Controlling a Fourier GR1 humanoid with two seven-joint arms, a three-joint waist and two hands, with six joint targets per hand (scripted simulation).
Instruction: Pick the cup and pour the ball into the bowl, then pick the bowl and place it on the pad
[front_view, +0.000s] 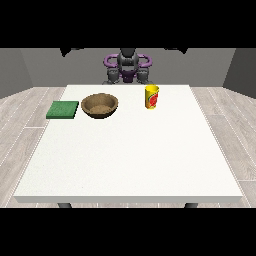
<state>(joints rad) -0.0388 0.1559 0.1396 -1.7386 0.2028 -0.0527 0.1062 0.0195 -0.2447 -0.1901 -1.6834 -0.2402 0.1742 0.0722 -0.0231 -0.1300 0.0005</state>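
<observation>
A yellow cup (152, 97) with a red label stands upright on the far part of the white table (130, 155), right of centre. I cannot see a ball inside it. A brown bowl (100, 105) sits left of the cup, and a flat green pad (63, 109) lies left of the bowl near the table's left edge. The robot is behind the far edge with its arms drawn in. The hand at the view's left (112, 76) and the hand at the view's right (145, 75) stay close to the body, well back from the cup and bowl, touching nothing.
Cup, bowl and pad stand in a row across the far third of the table. White tabletop stretches from that row to the near edge. Wooden floor surrounds the table.
</observation>
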